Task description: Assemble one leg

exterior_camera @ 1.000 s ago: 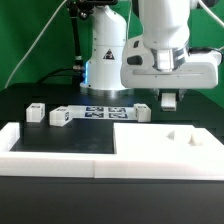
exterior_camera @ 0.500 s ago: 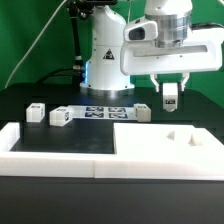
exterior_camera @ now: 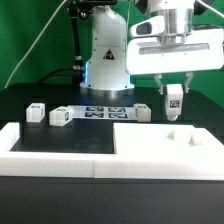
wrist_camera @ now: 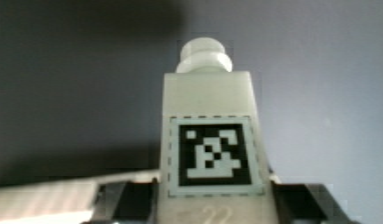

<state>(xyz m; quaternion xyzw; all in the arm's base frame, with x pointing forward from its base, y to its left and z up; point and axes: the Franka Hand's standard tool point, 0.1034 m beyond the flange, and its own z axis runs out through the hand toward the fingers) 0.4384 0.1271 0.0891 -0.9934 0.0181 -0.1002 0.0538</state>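
My gripper (exterior_camera: 175, 97) is shut on a leg (exterior_camera: 174, 102), a short white post with a black-and-white tag, and holds it in the air behind the wide white slab (exterior_camera: 165, 148) at the exterior view's right. In the wrist view the leg (wrist_camera: 209, 125) stands between my dark fingers (wrist_camera: 138, 203), tag facing the camera, its round peg end pointing away. Two more legs lie on the black table at the exterior view's left, one (exterior_camera: 36, 112) further left and one (exterior_camera: 60, 116) beside the marker board.
The marker board (exterior_camera: 100, 112) lies flat at the table's middle, in front of the robot base (exterior_camera: 105, 60). Another white part (exterior_camera: 140, 110) stands at its right end. A white frame wall (exterior_camera: 50, 148) runs along the front left.
My gripper has risen from the table with the leg in it and moved a little to the exterior view's right, still behind the slab.
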